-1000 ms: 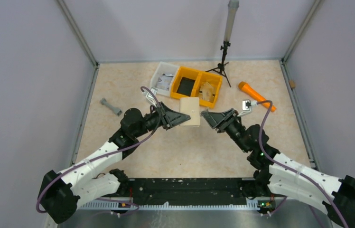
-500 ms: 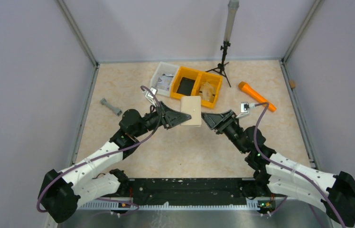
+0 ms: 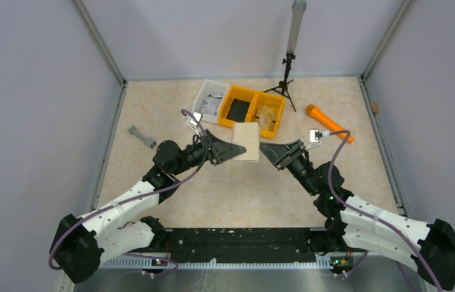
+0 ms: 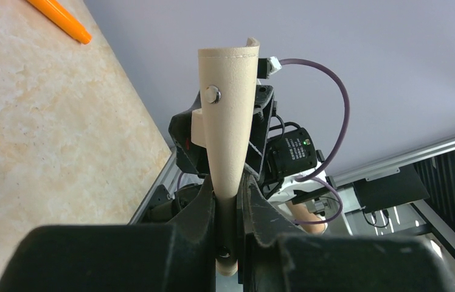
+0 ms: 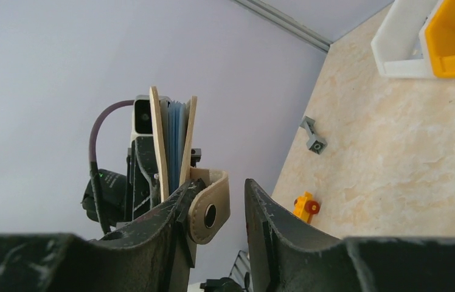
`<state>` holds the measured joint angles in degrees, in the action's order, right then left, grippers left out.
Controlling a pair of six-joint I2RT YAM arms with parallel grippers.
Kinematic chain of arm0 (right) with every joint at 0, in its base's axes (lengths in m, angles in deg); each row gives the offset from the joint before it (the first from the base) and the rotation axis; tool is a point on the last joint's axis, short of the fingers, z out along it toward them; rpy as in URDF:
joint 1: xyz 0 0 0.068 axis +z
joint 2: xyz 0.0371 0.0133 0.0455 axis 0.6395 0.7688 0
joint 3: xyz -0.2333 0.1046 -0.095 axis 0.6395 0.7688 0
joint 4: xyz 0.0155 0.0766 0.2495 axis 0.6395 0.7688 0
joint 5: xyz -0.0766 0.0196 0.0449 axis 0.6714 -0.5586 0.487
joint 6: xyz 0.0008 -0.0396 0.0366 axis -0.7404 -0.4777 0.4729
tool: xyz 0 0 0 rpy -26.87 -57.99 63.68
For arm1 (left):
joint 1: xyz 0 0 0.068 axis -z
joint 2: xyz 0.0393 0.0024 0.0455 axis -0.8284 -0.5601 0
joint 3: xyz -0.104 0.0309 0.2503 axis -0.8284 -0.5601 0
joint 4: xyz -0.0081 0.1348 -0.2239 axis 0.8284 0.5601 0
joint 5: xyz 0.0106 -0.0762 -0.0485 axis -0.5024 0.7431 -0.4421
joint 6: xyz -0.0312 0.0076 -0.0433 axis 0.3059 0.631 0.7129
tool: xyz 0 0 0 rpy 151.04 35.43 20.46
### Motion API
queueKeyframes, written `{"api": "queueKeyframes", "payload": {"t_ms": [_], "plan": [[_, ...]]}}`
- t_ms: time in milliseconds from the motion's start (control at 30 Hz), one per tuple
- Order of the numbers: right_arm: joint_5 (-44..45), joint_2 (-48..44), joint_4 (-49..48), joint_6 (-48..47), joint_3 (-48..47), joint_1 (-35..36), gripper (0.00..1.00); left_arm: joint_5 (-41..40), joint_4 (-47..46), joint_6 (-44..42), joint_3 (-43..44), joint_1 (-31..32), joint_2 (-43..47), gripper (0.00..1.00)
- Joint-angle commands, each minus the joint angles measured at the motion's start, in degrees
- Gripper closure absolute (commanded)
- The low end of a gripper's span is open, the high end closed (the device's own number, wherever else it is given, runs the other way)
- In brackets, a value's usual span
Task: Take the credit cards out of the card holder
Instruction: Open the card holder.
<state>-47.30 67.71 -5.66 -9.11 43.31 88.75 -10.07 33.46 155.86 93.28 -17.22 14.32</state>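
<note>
While left gripper (image 3: pixel 233 151) clamps one card holder (image 3: pixel 245 140), right gripper (image 3: pixel 263 146) gapes; one tripod (image 3: pixel 285 83).

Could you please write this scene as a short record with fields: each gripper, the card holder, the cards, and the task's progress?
Left gripper: shut on the card holder, held off the table
Right gripper: open, the snap strap between its jaws
Cards: blue, inside the holder, edges showing
Progress: no card taken out yet
</note>
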Motion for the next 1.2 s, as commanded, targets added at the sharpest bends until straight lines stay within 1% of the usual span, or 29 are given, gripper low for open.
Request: {"api": "queueKeyframes", "payload": {"t_ms": [0,200,300,367,467,567,633,733,833,933,1033,1100,1167], "plan": [[-2.4,0.5,-4.8,1.0,-2.8,0.0,0.66,1.4,-5.7,0.7,0.0,0.0,-0.4,1.0],[-0.5,-0.5,-5.7,1.5,-1.6,0.0,0.61,1.0,-6.8,0.8,0.2,0.0,-0.1,1.0],[3.1,-2.6,-6.2,2.3,0.5,0.0,0.63,0.6,-7.3,0.9,0.2,0.0,0.0,1.0],[4.5,-3.3,-7.1,2.4,1.5,0.0,0.68,0.8,-8.6,1.4,0.2,0.0,-0.5,1.0],[3.6,-3.1,-9.9,2.2,2.2,0.0,0.68,1.3,-10.8,2.4,0.0,0.0,-1.6,1.0],[2.7,-2.7,-13.6,2.0,3.1,0.0,0.65,1.4,-12.6,3.2,-0.3,0.0,-2.4,1.0],[1.4,-2.4,-12.2,1.5,2.1,0.0,0.63,1.4,-13.3,3.5,-0.2,0.0,-2.8,1.0],[0.2,-1.3,-8.9,1.3,0.3,0.0,0.63,1.8,-14.4,4.3,-0.1,0.0,-3.3,1.0],[0.4,-1.1,-10.1,1.8,0.7,0.0,0.64,2.1,-15.4,4.8,0.0,0.0,-3.5,1.0],[1.7,-1.5,-8.1,1.9,0.4,0.0,0.64,2.2,-17.3,4.9,-0.3,0.0,-3.3,1.0],[1.1,-0.9,-8.5,1.6,0.0,0.0,0.64,2.9,-18.0,5.0,-0.1,0.0,-3.5,1.0],[-0.4,0.0,-9.6,1.5,-0.5,0.0,0.61,3.2,-18.4,5.1,-0.1,0.0,-4.0,1.0],[-2.0,1.0,-10.9,1.9,-0.9,0.0,0.6,3.3,-19.1,5.5,-0.3,0.0,-4.5,1.0]]}}
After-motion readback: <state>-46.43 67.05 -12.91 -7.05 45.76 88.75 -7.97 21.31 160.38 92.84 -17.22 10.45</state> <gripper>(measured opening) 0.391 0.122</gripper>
